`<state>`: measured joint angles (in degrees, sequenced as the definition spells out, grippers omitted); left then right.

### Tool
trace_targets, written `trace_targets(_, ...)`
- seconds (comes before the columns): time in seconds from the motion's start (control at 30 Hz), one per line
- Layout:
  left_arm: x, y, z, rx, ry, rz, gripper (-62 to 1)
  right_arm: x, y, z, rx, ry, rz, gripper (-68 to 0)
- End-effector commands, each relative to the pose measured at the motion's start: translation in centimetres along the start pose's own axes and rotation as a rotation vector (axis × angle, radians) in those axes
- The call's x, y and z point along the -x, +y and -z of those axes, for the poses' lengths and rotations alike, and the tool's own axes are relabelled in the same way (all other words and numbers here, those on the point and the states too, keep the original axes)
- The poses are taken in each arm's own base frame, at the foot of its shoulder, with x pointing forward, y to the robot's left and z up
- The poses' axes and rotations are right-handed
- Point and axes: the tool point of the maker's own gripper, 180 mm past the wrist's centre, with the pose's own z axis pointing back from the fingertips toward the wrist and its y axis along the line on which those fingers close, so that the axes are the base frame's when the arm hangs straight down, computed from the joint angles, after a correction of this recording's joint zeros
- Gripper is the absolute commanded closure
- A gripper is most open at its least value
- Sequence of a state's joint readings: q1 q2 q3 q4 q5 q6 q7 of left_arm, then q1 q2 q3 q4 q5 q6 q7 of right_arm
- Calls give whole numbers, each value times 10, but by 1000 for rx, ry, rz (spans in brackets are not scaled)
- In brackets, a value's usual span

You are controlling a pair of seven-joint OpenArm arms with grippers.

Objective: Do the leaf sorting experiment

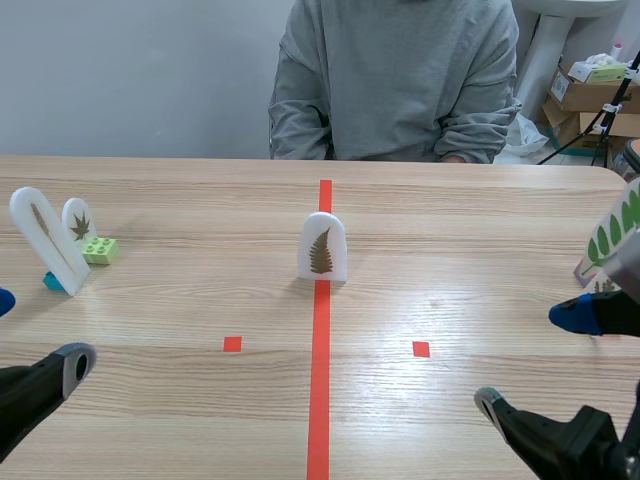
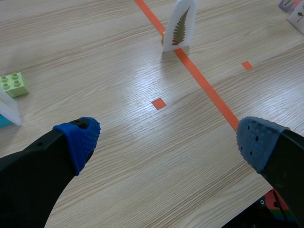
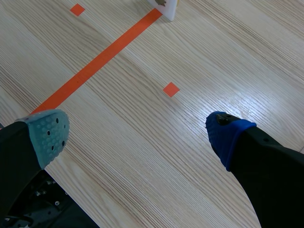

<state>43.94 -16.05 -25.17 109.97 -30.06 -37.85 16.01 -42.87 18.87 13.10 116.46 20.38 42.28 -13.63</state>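
Left gripper [image 1: 38, 333] sits low at the table's [image 1: 200, 420] near left corner, its fingers spread wide with nothing between them. Toward the left edge stand two white arched cards. The tall card [image 1: 45, 240] carries a slender leaf and has a teal block [image 1: 50, 282] at its foot. The small card [image 1: 78, 222] carries a lobed leaf, and a green brick [image 1: 100, 249] lies just beside it.

The fern card [image 1: 322, 247] is probably the next one to sort. It stands upright at mid-table, right on the tape line [image 1: 320, 400], well ahead of both grippers. In the left wrist view it lies ahead and toward that gripper's right finger. In the right wrist view only its bottom corner shows, ahead and roughly midway between that gripper's fingers. Its long axis is vertical, its broad printed face is turned to the robot, and its thin edges point toward the table's left and right edges. It is white with a rounded top and a brown feathery frond, and it looks rigid and light, so it would tip easily if nudged. Neither arm is clearly nearer.

Right gripper [image 1: 532, 360] is low at the near right corner, also spread wide on nothing. At the right edge a green-leaf card [image 1: 615, 235] is partly cut off. A person [image 1: 395, 75] sits across the far edge.
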Motion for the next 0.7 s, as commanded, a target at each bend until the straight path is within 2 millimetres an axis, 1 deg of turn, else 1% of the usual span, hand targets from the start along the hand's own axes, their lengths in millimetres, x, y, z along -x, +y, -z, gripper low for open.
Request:
trace_targets(0.0,-4,-2,0,9,-24,-8,-617,-3,-1,-1,-5,-13,-4,-591)
trace_targets(0.3,2,9,0,-49,10,16,-615,1,-1,-1,-5,6,-4,-591)
trace_targets(0.53,5,12,0,-87,11,3,-614,0,-1,-1,-5,5,-4,-591)
trace_targets(0.6,7,12,0,-93,15,5,-601,0,-1,-1,-5,4,-4,-591)
trace_targets(0.67,9,12,0,-98,26,18,-600,1,-1,-1,-5,6,-4,-591)
